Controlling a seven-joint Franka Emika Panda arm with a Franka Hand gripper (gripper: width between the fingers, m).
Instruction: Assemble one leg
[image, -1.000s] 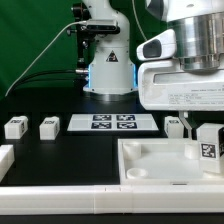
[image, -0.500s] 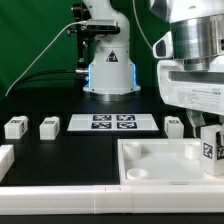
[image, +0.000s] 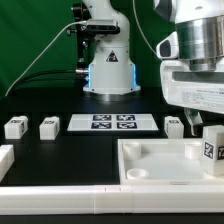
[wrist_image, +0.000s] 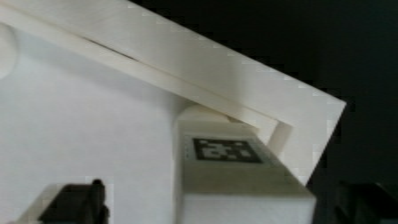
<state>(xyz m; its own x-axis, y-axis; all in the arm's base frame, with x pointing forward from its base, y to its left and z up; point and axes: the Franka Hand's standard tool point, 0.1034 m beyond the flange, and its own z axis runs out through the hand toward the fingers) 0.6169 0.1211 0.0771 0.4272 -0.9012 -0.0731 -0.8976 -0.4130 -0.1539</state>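
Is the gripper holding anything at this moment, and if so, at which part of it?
Nothing is held. The gripper is open above the leg, its fingers clear of both sides.

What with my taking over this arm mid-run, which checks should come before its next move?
1. Gripper open: ok, fingertips wide apart in the wrist view.
2. Leg released: ok, standing upright, no finger touching it.
3. Leg in the corner of the large white square piece: ok.
4. Leg fully seated there: cannot tell.
5. Loose legs on the table: ok, three lying apart.
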